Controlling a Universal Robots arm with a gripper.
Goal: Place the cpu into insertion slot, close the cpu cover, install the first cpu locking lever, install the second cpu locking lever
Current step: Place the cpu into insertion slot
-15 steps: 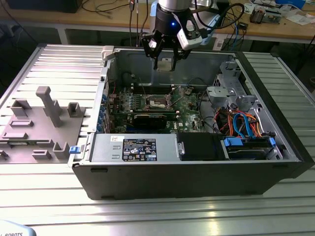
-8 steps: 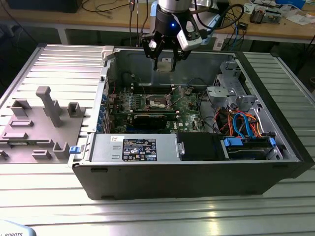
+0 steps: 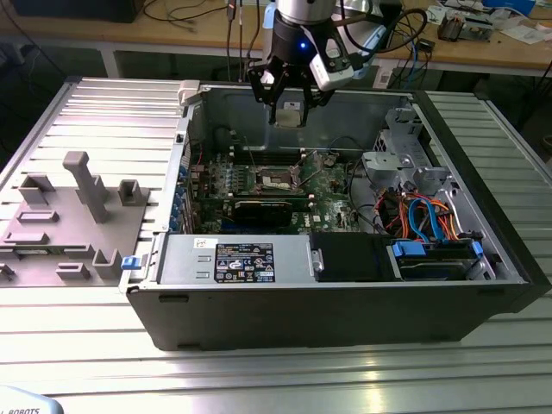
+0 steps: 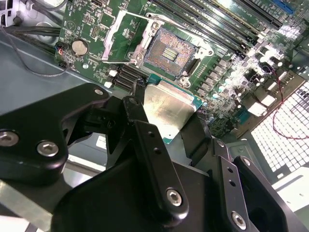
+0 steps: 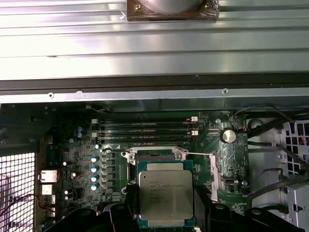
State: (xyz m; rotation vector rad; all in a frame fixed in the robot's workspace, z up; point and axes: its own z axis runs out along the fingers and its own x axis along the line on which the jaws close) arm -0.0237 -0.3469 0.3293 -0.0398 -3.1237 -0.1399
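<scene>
the gripper [image 3: 289, 116] has its fingers [image 4: 149, 150] closed on the edges of the chip [image 5: 165, 195], held in the air above the open socket [image 4: 169, 53]; if it goes in tilted or turned, i judge it could bend the pins
</scene>
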